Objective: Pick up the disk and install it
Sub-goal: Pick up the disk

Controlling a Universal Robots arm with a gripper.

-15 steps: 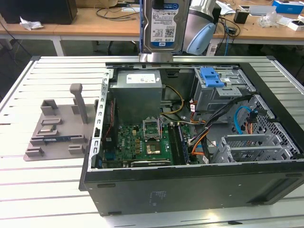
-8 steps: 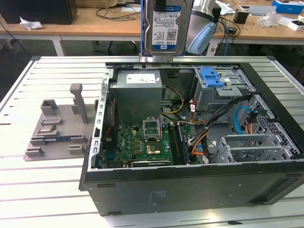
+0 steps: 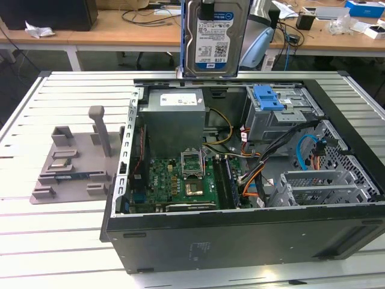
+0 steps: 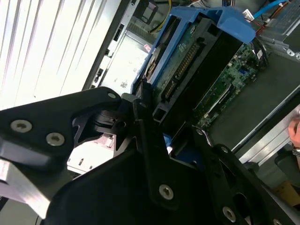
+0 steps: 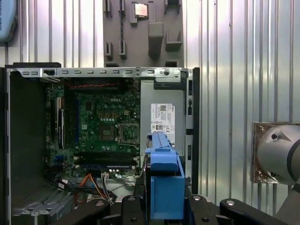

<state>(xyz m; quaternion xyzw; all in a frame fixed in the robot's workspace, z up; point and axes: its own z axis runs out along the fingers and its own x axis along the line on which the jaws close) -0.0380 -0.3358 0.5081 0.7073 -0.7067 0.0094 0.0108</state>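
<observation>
The disk (image 3: 213, 39), a silver hard drive with a white-and-blue label and blue side rails, hangs upright above the far edge of the open computer case (image 3: 240, 241). My gripper (image 3: 207, 8) is shut on its upper end, with a black finger over the label. In the second wrist view the disk (image 4: 197, 56) shows its green circuit-board side and blue carrier, clamped between black fingers (image 4: 140, 105). The first wrist view looks down the disk's blue rail (image 5: 164, 187) into the case, over the power supply (image 5: 161, 117).
A grey drive bay with a blue plastic bracket (image 3: 267, 96) sits at the case's far right corner. The motherboard (image 3: 180, 180) and cables fill the case floor. A grey fixture tray (image 3: 66, 162) lies on the slatted table on the exterior view's left. A hand (image 4: 294, 129) is at an edge.
</observation>
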